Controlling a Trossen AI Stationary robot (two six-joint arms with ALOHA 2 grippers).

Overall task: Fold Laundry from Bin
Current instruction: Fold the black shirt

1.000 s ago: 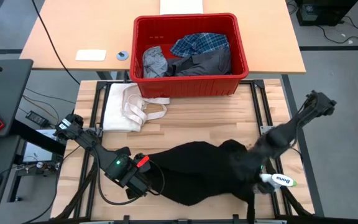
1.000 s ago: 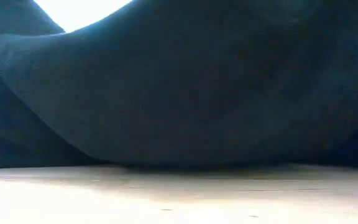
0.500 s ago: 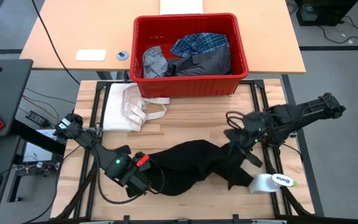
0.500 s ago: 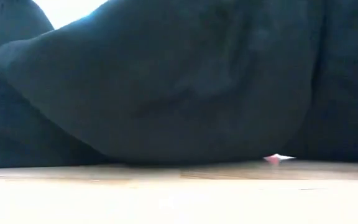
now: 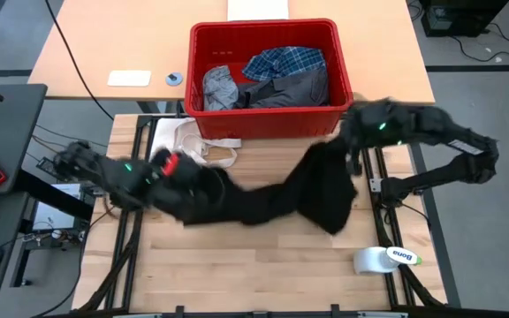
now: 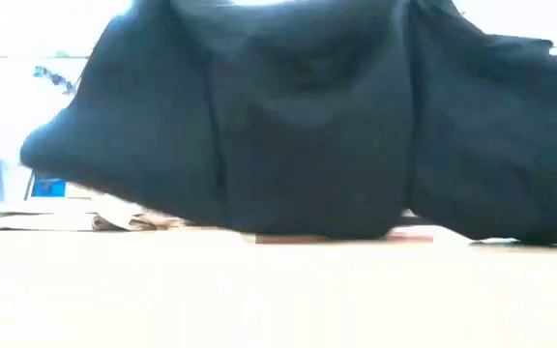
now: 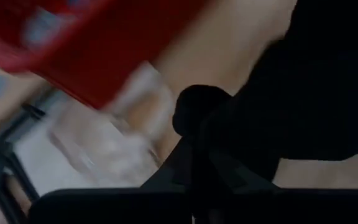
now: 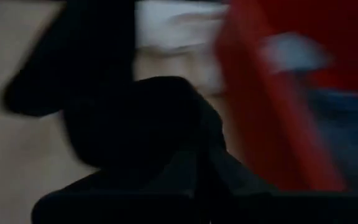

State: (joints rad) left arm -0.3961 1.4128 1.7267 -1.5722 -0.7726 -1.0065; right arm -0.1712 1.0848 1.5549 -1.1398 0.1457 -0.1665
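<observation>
A large black garment (image 5: 272,199) hangs stretched between my two grippers over the wooden table, and it fills the low view (image 6: 307,145). My left gripper (image 5: 184,181) is shut on its left end, my right gripper (image 5: 347,146) on its right end near the bin's right corner. The middle sags. The red bin (image 5: 272,122) stands at the far edge and holds a plaid shirt (image 5: 283,62), a light grey garment (image 5: 219,88) and a dark grey one (image 5: 294,88). My left gripper holds the black garment by bunched cloth at its left end (image 7: 229,137); the fingers slant down from the table's left side. How many layers it has cannot be seen. The cloth runs from it toward the right and sags. My right gripper holds bunched cloth at the garment's right end (image 8: 160,118); the fingers slant down from the right side. Below the fingers a long fold (image 5: 330,208) hangs toward the table. Whether that fold touches the wood cannot be told.
A cream-white cloth with strap loops (image 5: 179,150) lies on the table left of the bin, just beyond my left gripper. A white roll (image 5: 385,258) lies near the front right corner. Bare wood shows along the near edge.
Both grippers have risen and gone toward the far edge. The right one swung from the near right corner up to the bin's right corner. The black garment, which hung low between them over the near part of the table, now hangs higher, mostly lifted off the wood.
</observation>
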